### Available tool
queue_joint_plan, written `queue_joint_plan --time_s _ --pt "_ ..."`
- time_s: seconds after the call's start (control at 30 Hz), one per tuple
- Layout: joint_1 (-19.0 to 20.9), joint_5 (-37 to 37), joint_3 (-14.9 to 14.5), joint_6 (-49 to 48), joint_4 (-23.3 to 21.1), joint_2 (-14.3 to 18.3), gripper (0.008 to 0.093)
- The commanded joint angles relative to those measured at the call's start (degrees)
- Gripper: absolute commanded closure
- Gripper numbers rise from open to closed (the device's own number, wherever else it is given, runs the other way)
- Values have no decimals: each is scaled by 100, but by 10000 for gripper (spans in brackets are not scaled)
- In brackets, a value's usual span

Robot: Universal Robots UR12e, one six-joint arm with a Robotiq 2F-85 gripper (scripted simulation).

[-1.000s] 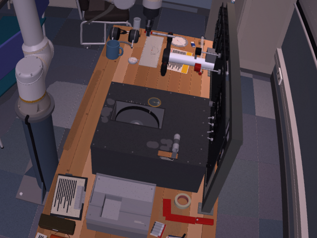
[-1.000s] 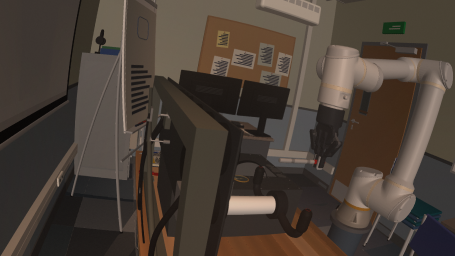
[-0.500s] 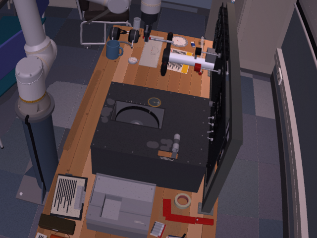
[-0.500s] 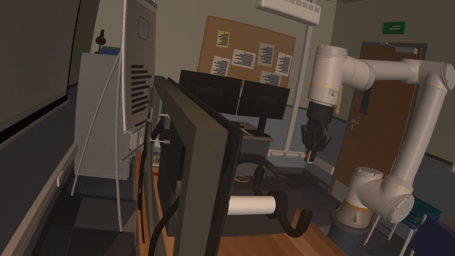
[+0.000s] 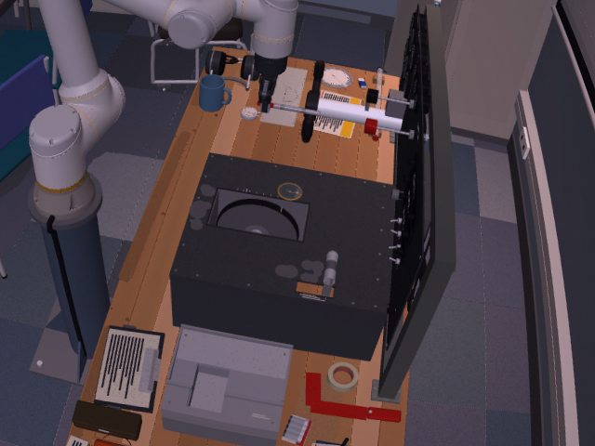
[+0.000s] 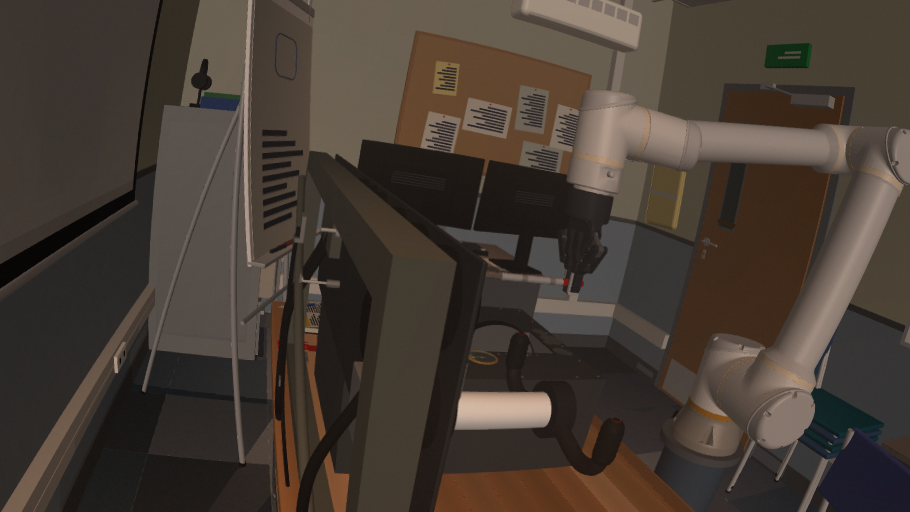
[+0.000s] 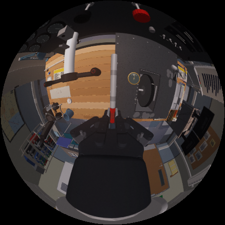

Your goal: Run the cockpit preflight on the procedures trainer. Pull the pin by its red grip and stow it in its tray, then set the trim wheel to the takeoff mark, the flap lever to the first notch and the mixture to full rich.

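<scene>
The pin point(image 5: 293, 109) point(image 6: 531, 278) point(image 7: 113, 77) is a long grey rod with a red grip point(image 7: 112, 116) at my end. I hold it by that grip in my closed gripper point(image 5: 266, 104) point(image 6: 574, 284) point(image 7: 112, 119). It hangs level above the far end of the bench, pointing toward the instrument panel point(image 5: 423, 192). The trim wheel point(image 5: 257, 222) point(image 7: 145, 90) sits in a recess of the black console. The flap lever point(image 5: 330, 271) stands near the console's front edge. A red mixture knob point(image 5: 371, 126) point(image 7: 140, 15) sticks out of the panel on a rod.
Behind the pin stand the white yoke tube point(image 5: 358, 115) and its black yoke point(image 5: 310, 103). A blue mug point(image 5: 213, 93) and a headset point(image 5: 230, 63) lie on the far bench. A grey tray point(image 5: 226, 386), clipboard point(image 5: 127, 367) and tape roll point(image 5: 343, 376) lie at the near end.
</scene>
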Motion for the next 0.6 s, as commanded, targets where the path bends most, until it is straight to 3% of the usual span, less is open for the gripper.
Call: queue_joint_plan --time_s 0.0,0.27,0.57 --pt "-126 -1 -3 -122 -1 -8 934" --pt "-1265 0 -27 -1261 -11 26 934" --pt "-2466 0 -287 -2464 -92 369 934"
